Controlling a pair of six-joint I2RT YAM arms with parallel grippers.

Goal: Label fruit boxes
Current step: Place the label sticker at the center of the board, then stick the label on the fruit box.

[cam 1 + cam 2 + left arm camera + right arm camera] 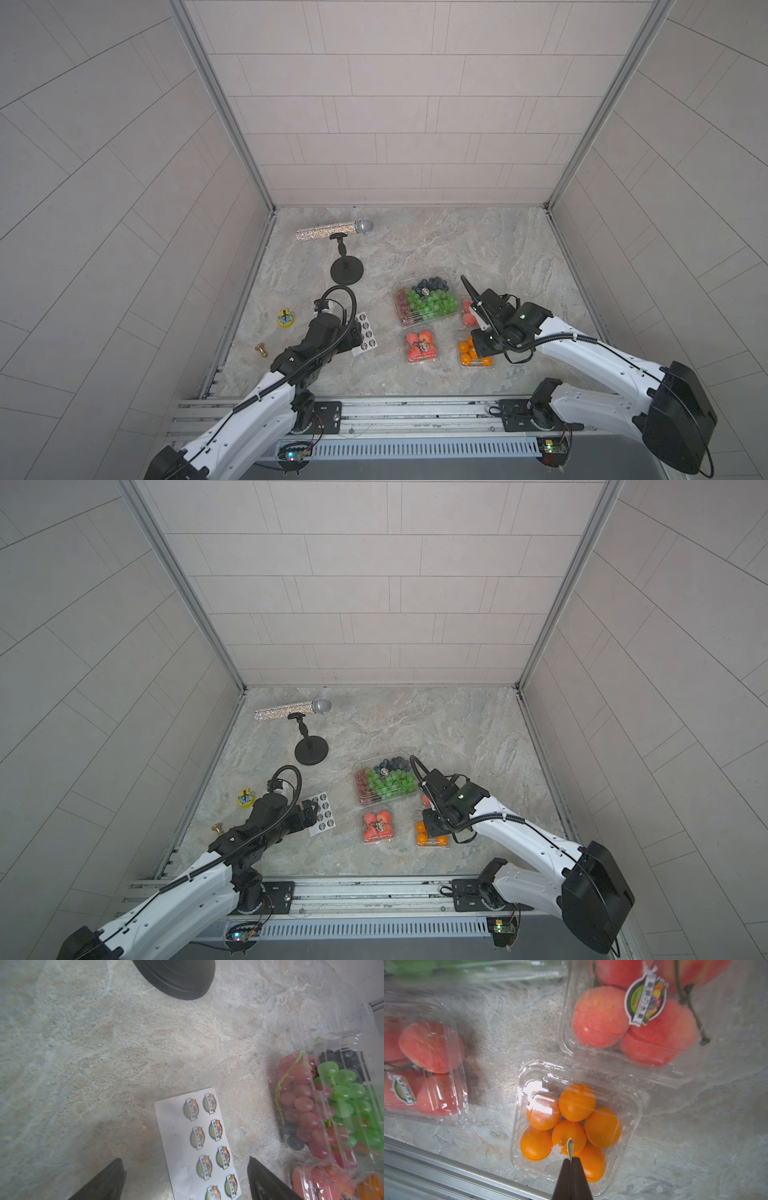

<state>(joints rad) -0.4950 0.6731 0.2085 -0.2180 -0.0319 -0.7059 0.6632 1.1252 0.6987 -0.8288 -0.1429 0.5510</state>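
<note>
The left end effector (184, 1158) is released: its fingers stand wide apart above the sticker sheet (197, 1142), which lies flat on the table (457, 249) left of the boxes. The right end effector (571, 1159) is clenched on a sticker (570, 1146), gripped edge-on at the tips over the orange box (577, 1126); contact with the lid cannot be determined. The four clear boxes form a cluster right of table centre. The grape box (428, 301) is at the rear, with the left red-fruit box (420, 345) in front of it. The orange box is at the front right, and the right red-fruit box (468, 316) behind it is partly covered by the right arm. Both red-fruit boxes carry a round label on the lid.
</note>
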